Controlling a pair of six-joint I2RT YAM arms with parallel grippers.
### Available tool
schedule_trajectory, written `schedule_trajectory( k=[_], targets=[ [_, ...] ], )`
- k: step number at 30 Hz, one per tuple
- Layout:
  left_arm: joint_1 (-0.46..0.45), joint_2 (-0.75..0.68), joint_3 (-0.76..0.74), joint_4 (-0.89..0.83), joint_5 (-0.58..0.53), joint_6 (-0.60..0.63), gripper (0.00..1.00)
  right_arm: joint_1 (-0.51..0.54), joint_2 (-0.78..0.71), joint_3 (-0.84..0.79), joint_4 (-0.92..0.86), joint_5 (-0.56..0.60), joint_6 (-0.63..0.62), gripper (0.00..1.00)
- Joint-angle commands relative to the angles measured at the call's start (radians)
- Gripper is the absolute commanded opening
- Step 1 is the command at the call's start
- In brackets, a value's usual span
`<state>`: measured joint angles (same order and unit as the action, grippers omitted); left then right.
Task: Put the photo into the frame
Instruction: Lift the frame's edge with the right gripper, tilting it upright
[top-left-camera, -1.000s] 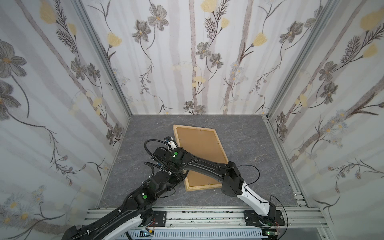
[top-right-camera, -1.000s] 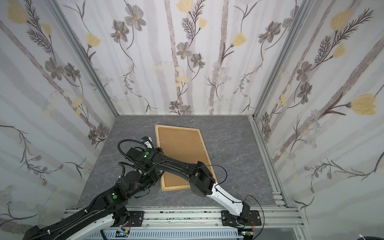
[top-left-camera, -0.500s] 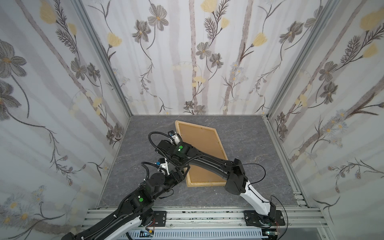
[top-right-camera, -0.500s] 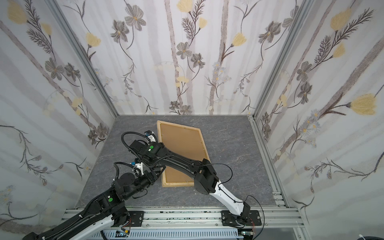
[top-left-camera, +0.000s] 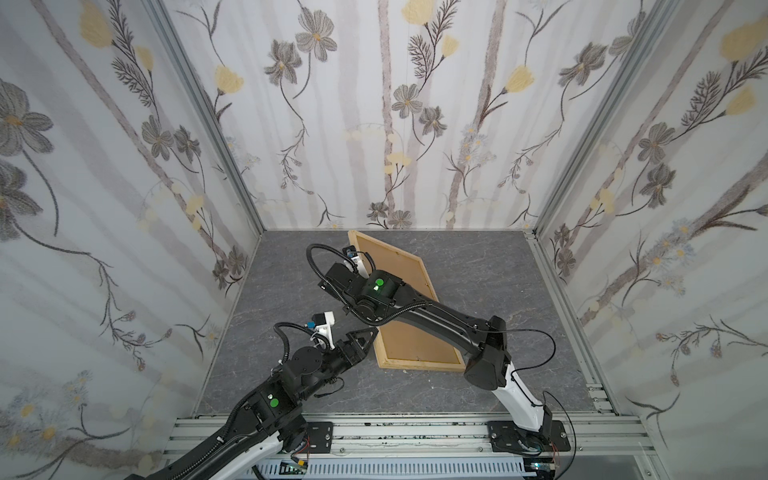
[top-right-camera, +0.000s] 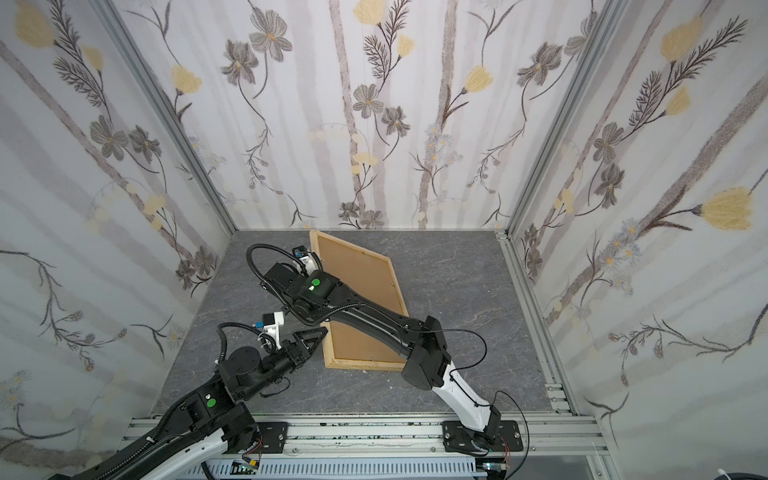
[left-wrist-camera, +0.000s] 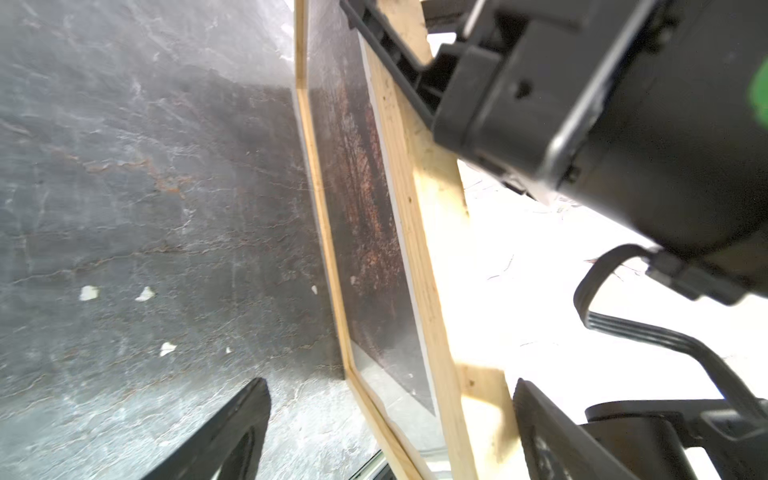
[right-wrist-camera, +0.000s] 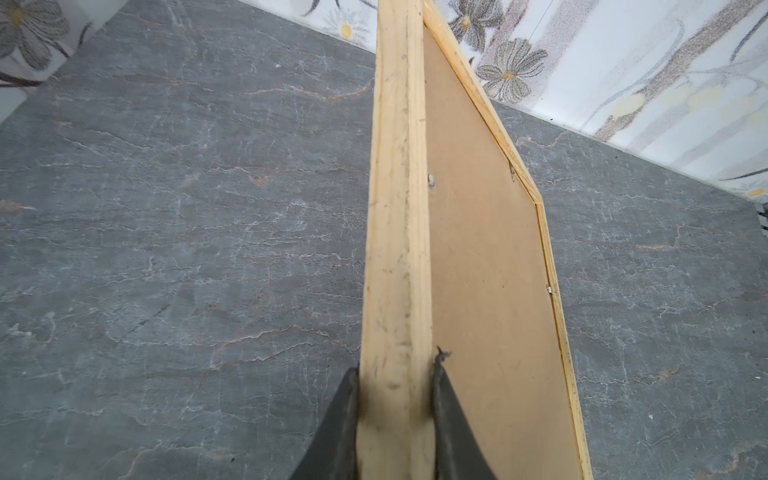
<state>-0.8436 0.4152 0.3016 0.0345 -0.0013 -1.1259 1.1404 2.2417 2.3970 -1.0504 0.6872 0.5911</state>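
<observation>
Only the left wrist view shows the photo (left-wrist-camera: 365, 232); right tool (right-wrist-camera: 395, 370) clamps the frame (right-wrist-camera: 395, 208), left tool (left-wrist-camera: 390, 384) gapes.

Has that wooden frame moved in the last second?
Yes. The frame has shifted toward the back wall; its far corner now nearly reaches it.

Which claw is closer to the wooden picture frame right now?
Right. The right gripper is clamped on the frame at its long side strip, holding it tilted up. The left gripper is open, its jaws straddling the same strip farther along without gripping.
</observation>
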Motion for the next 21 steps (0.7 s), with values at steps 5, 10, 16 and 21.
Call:
schedule_trajectory(
  k=[5,10,16,21],
  targets=[
    [0.001,-0.026,0.018,-0.021,-0.027,0.034,0.91,-0.024,-0.078,0.004,0.02,0.003,-0.038,0.0],
    [0.001,-0.072,0.026,-0.02,-0.027,0.05,0.94,-0.05,-0.103,0.004,0.025,-0.055,-0.046,0.0],
    [0.001,-0.1,0.031,-0.058,-0.057,0.056,0.95,-0.07,-0.138,0.002,0.039,-0.158,-0.059,0.0],
    [0.001,-0.088,0.031,-0.073,-0.075,0.054,0.95,-0.074,-0.176,0.003,0.07,-0.246,-0.071,0.0]
  ],
)
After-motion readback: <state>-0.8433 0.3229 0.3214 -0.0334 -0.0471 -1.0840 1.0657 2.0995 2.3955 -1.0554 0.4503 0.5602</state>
